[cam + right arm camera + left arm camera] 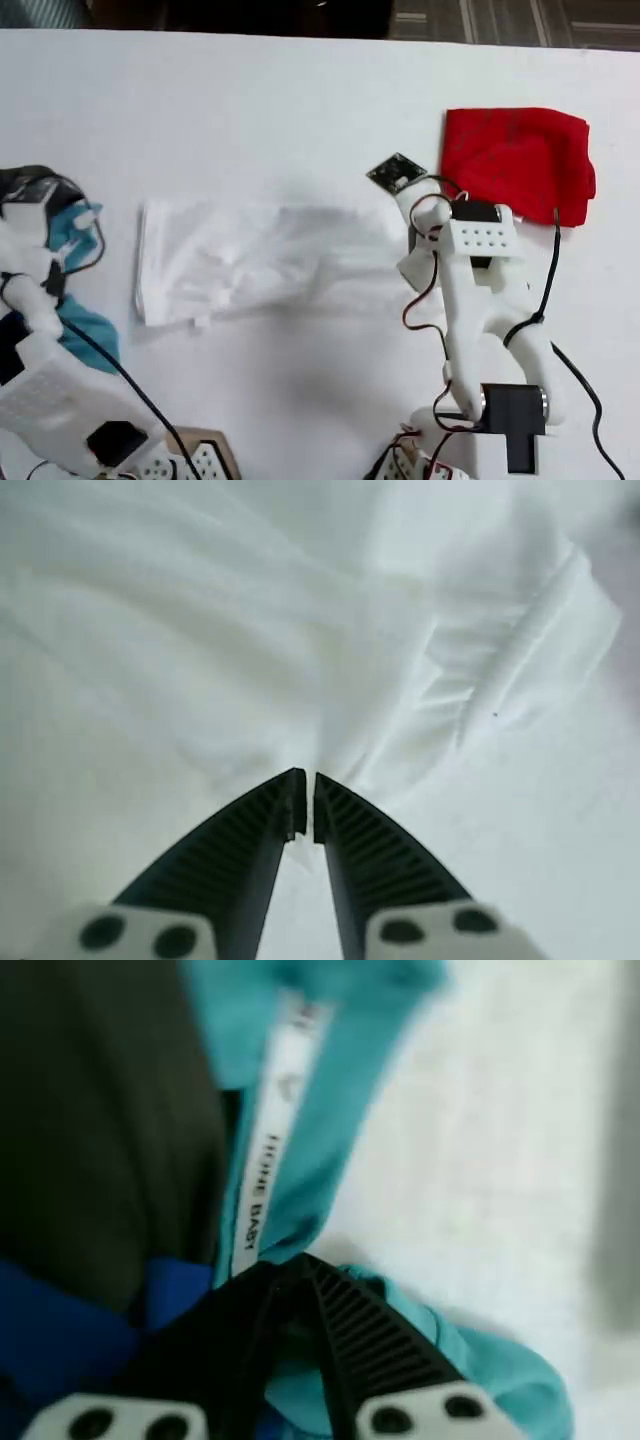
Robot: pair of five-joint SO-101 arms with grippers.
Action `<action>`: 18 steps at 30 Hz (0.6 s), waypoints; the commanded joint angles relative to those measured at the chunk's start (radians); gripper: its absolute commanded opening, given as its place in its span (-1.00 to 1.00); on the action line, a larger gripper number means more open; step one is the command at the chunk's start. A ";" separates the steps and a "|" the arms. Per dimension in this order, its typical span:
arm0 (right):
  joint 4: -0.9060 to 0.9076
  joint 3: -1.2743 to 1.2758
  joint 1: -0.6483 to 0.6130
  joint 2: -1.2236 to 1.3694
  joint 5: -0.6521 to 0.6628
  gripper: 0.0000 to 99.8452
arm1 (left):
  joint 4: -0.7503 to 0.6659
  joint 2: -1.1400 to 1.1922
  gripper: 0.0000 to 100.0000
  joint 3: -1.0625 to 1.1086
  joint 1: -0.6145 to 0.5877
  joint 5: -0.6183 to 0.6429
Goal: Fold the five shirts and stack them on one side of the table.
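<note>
A white shirt (255, 260) lies spread across the middle of the table, partly folded into a long band. My right gripper (304, 792) is at the shirt's right end and is shut on a pinch of its cloth, with creases running out from the tips. A folded red shirt (518, 160) lies at the far right. At the table's left edge, a teal shirt (350, 1080) lies bunched with a dark shirt (100, 1110) and a blue shirt (60, 1330). My left gripper (297, 1268) is shut on the teal shirt near its collar label.
The table (300, 100) is white. The right arm (480, 300) stands between the white and red shirts, with cables hanging beside it. The left arm's body (50, 400) fills the near left corner.
</note>
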 commanded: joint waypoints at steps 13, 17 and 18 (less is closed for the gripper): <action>0.122 0.069 0.073 -0.510 -0.009 -0.96 | 0.313 -0.374 -0.94 -0.016 0.138 0.098; 0.110 0.203 0.170 -0.582 -0.009 -0.86 | 0.370 -0.437 -0.82 -0.010 0.292 0.181; 0.093 0.232 0.194 -0.593 -0.008 -0.81 | 0.371 -0.434 -0.75 -0.008 0.322 0.204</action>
